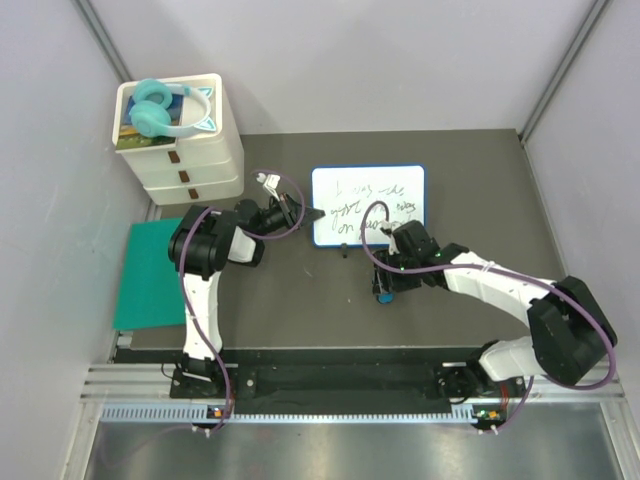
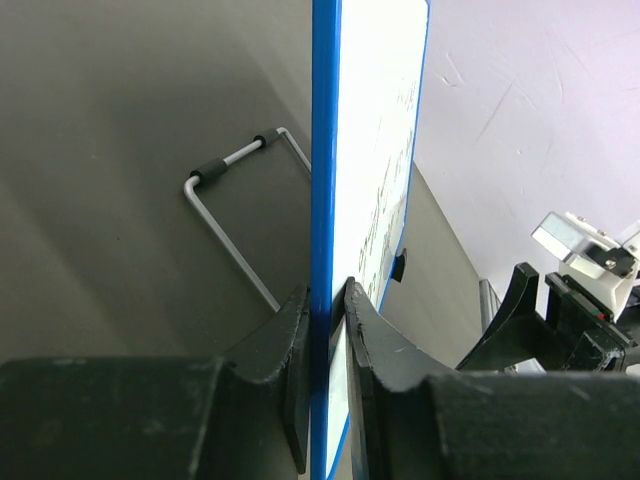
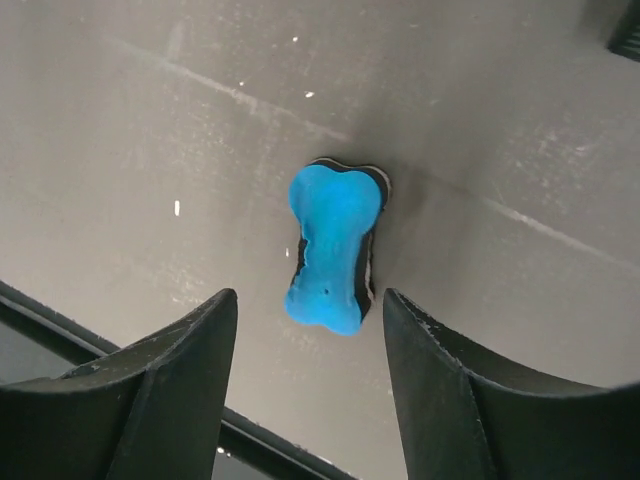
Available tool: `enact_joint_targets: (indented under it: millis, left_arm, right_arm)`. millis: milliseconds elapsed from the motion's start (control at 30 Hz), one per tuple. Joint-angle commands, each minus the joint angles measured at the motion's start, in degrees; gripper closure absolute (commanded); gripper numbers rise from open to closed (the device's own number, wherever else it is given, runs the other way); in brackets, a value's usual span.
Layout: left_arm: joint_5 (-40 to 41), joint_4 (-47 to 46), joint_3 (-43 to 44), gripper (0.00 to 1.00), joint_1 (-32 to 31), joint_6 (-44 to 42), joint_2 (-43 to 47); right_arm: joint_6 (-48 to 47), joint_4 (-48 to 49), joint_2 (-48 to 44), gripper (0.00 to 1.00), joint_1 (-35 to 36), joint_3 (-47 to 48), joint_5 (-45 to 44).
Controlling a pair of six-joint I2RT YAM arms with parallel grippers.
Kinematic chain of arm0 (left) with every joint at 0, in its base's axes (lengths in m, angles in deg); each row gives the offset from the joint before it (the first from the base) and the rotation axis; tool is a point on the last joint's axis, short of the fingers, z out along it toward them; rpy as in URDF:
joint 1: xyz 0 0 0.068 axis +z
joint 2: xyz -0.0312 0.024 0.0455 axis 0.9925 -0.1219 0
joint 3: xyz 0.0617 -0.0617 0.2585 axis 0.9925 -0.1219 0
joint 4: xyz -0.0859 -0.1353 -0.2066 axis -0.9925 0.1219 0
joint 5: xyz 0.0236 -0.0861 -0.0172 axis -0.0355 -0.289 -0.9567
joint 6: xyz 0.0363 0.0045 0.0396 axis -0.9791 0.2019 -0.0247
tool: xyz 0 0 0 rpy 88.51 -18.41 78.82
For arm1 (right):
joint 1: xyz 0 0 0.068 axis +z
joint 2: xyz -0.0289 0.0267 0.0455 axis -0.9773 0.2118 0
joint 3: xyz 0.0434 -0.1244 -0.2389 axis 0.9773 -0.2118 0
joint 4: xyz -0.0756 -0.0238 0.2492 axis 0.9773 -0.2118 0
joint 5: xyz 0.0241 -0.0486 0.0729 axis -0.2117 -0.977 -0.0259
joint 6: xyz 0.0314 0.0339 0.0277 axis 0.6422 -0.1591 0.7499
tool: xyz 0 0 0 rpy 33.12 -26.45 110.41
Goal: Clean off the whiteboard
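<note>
The whiteboard (image 1: 367, 205), white with a blue rim and dark handwriting, lies mid-table. My left gripper (image 1: 305, 214) is shut on its left edge; in the left wrist view the blue rim (image 2: 322, 200) runs between the two fingers (image 2: 290, 335). A blue bone-shaped eraser (image 3: 333, 250) with a black underside lies on the table below the board. It shows in the top view (image 1: 382, 296) under the right wrist. My right gripper (image 3: 310, 320) is open just above it, its fingers either side, not touching.
A white drawer unit (image 1: 185, 160) with teal headphones (image 1: 160, 108) on top stands at the back left. A green mat (image 1: 150, 272) lies at the left. The board's wire stand (image 2: 235, 210) shows behind it. A metal rail (image 1: 340, 385) runs along the near edge.
</note>
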Motion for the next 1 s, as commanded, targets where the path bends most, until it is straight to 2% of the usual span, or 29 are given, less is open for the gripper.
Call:
enact_joint_targets:
  millis: [0,233,333,433,733,867,933,967]
  left_arm:
    - [-0.3,-3.5,-1.1,0.98,0.2,-2.4,1.7]
    - [-0.5,-3.9,-1.0,0.99,0.2,-1.8,1.5]
    - [-0.6,-3.7,-0.9,0.99,0.2,-1.7,1.5]
    - [-0.8,-3.4,-0.9,0.99,0.2,-1.8,1.5]
    - [-0.9,-2.5,-1.5,0.99,0.2,-2.6,1.9]
    - [-1.1,-2.6,-1.4,0.99,0.2,-2.4,1.8]
    - [-1.1,-3.0,-1.5,0.99,0.2,-2.4,2.0]
    - [-1.1,-3.0,-1.7,0.99,0.2,-2.4,2.1]
  right_arm:
    - [-0.5,-1.5,-0.4,0.41,0.6,5.0,-2.9]
    - [-0.7,-1.9,3.5,0.43,2.9,6.7,-8.0]
    - [0.0,-3.3,6.4,0.45,6.0,8.1,-15.1]
    - [0.8,-5.3,8.3,0.45,8.1,9.6,-18.3]
    - [2.0,-5.6,11.5,0.51,8.9,9.8,-21.3]
    - [1.8,-3.7,13.4,0.61,8.9,9.1,-21.3]
    - [2.0,-2.9,14.1,0.70,8.9,8.9,-21.4]
    - [2.0,-2.6,14.2,0.81,8.9,8.4,-21.3]
